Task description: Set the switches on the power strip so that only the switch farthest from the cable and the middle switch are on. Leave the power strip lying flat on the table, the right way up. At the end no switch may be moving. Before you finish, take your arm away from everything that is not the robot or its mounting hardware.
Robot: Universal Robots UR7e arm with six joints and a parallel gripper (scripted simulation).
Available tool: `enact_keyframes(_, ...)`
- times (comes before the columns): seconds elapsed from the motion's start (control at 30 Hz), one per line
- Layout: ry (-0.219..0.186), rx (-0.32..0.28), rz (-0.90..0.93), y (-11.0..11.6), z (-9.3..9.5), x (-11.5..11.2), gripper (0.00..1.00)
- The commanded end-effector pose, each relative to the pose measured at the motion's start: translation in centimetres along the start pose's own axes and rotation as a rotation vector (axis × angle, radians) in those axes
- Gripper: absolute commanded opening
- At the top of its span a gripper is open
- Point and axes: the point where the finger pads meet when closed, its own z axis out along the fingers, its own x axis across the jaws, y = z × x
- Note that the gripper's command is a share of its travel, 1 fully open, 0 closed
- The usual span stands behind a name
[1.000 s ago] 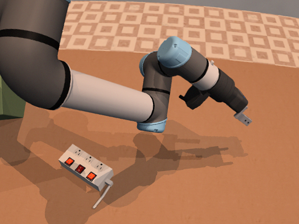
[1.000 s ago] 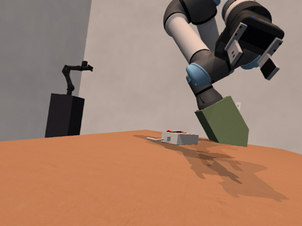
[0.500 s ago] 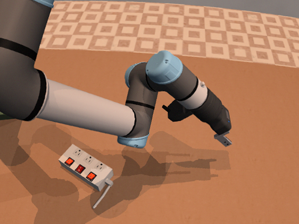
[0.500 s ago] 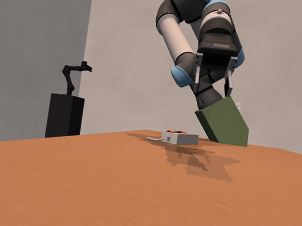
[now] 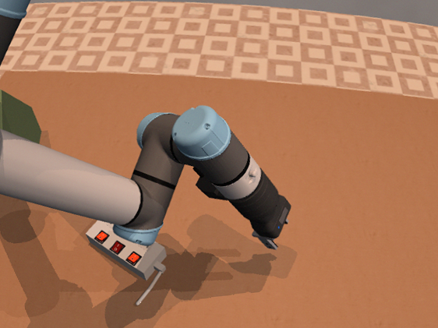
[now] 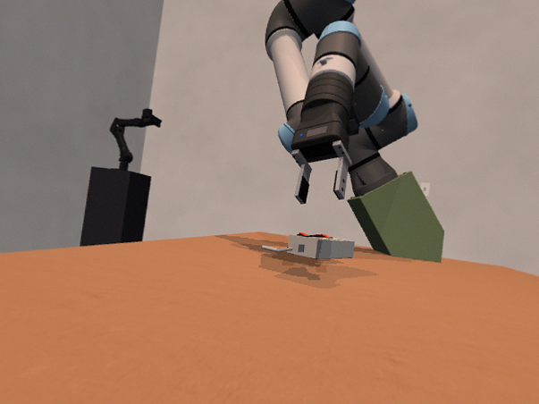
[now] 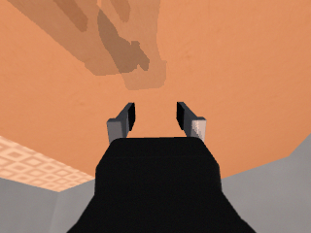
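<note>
My gripper (image 6: pixel 320 185) hangs open and empty above the brown bench (image 6: pixel 208 331). The grey three-switch power strip (image 5: pixel 149 263) lies flat, untouched; all switch-setting remains.

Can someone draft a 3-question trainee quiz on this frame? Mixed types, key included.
1. True or false: the jaws of the gripper are shut on the cable.
2. How many red switches show on the power strip in the top view?
3. Multiple choice: the gripper is
A. pressing the middle switch
B. above the table, touching nothing
C. resting on the green base block

Key
1. False: the jaws are wide open with nothing between them.
2. Three.
3. B.
</note>
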Motion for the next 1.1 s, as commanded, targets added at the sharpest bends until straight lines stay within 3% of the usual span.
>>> enact_keyframes(0.0,-0.019,0.069,0.168,-2.8,-1.5,-3.1,1.0)
enact_keyframes(0.3,-0.091,0.171,0.462,-8.2,-4.1,-7.5,1.0)
enact_keyframes(0.57,-0.193,0.265,0.78,-14.5,-7.5,-11.0,1.0)
enact_keyframes(0.7,-0.209,0.275,0.821,-15.3,-8.0,-11.4,1.0)
enact_keyframes(1.07,-0.354,0.353,1.164,-22.4,-12.0,-13.8,1.0)
